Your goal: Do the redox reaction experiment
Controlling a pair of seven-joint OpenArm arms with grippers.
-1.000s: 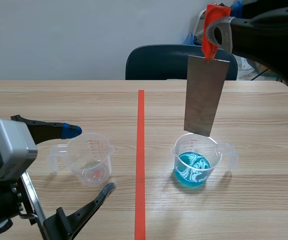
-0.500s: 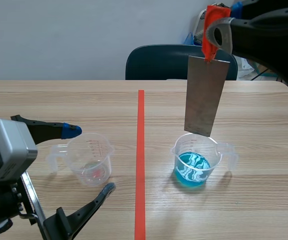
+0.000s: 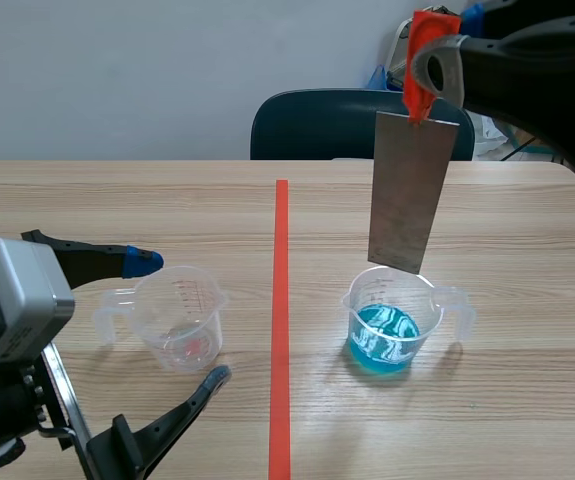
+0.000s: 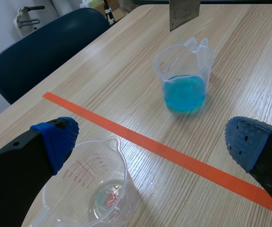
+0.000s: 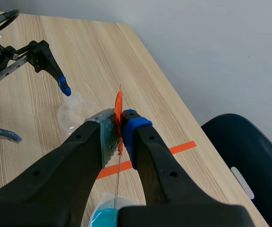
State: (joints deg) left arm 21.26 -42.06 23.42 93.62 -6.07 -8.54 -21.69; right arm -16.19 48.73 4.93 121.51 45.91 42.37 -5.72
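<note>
Zero change over last second: right claw (image 3: 425, 72) hangs motionless, pinching orange-taped top of metal plate (image 3: 410, 190). Plate vertical, dangling at claw's 6 o'clock. Its lower edge sits above mouth of blue-liquid beaker (image 3: 422, 305), clear of liquid.

Judgement: dip already made; next move is left claw closing, plate held still above beaker.

Left claw (image 4: 154, 142) spread wide, clear beaker (image 3: 179, 318) between its fingers; contact not discernible. Blue-liquid beaker at clear beaker's 3 o'clock, across tape line (image 3: 281, 300), both on bench (image 3: 117, 200).
</note>
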